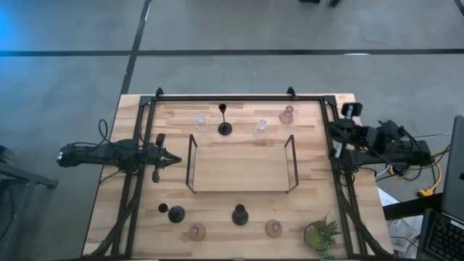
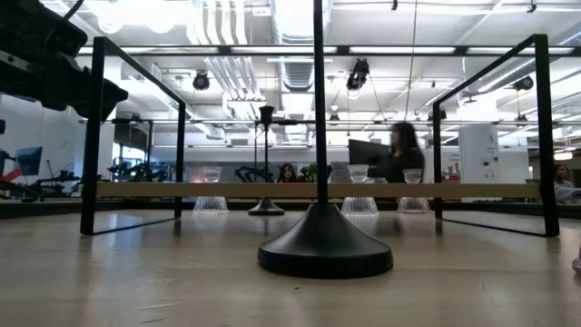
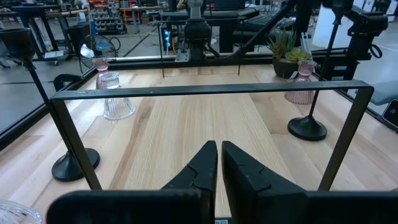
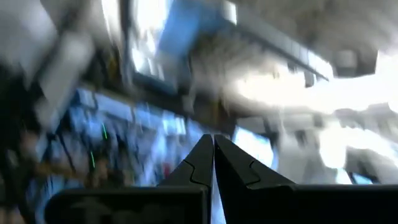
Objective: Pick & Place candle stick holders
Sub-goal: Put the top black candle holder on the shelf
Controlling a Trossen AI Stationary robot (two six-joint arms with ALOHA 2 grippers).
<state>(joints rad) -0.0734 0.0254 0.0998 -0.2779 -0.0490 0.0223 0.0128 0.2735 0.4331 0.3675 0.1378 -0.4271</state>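
1. Left gripper [image 1: 174, 159] is sitting at the left edge of the desk [image 1: 239, 206], fingers [image 3: 199, 171] pinched together w/ nothing between them, tips pointing at the black wire frame [image 1: 241, 164] in the middle.
2. Right gripper [image 4: 213, 146] is moving at the desk's right edge, fingers closed & empty too, aiming away from the desk.
3. Candle stick holders are sitting in 2 rows, one on each side of the frame, most out ahead of the left fingers, none touching them.
4. Far row: clear glass one [image 1: 201, 123], tall black one [image 1: 225, 128], another clear one [image 1: 261, 130], pink one [image 1: 287, 115].
5. Near row: 2 black ones [image 1: 176, 214] [image 1: 240, 215] & 2 pink ones [image 1: 197, 232] [image 1: 273, 229].
6. Small potted plant [image 1: 321, 233] is standing by the near right corner.
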